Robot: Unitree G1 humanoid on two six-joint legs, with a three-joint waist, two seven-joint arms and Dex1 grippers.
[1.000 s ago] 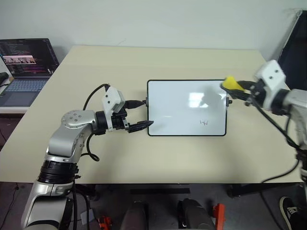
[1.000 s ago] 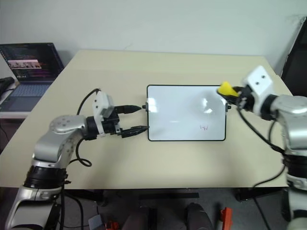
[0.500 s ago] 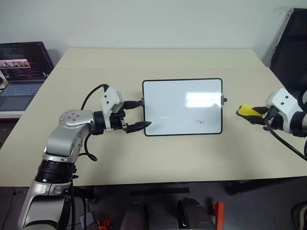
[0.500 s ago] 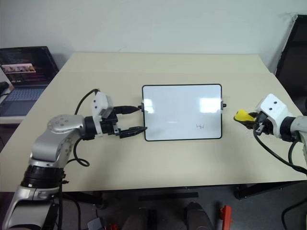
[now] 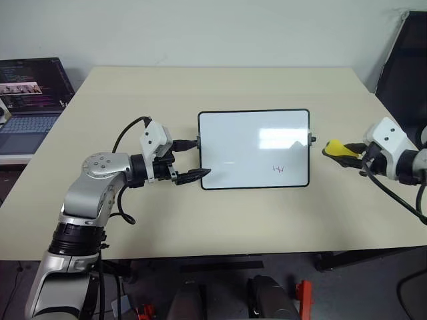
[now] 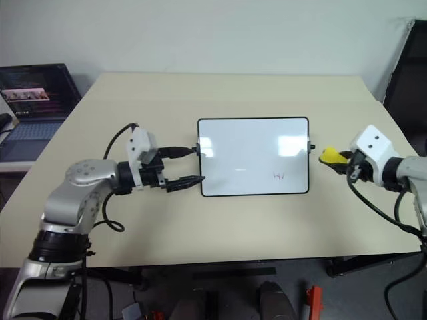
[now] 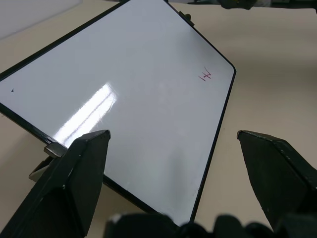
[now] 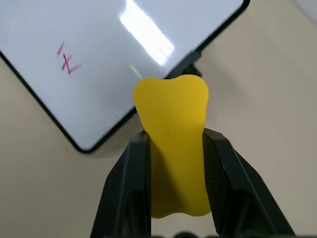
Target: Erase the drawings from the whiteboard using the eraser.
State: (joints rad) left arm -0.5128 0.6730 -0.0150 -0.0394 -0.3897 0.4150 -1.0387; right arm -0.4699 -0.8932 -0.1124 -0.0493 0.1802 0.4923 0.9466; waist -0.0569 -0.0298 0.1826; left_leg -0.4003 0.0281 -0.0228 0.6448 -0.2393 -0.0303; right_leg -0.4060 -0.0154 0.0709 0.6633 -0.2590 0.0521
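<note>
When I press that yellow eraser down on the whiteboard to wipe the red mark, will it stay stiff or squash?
Probably squash a little: the eraser bulges above the right claw, pinched narrow between the fingers, so it looks soft. The whiteboard lies flat on the smooth table and might slide; the open left claw straddles its edge without gripping. The red mark looks thin.

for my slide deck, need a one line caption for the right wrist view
Right gripper shut on the bright yellow block eraser, held off the corner of the dark-framed white whiteboard bearing a reddish marker scribble.

I see even, bright overhead light; white glare streaks on the whiteboard [image 5: 254,148], centre frame. Soft shadows on the table [image 5: 220,220]. Wrist views slightly soft near the bottom.
</note>
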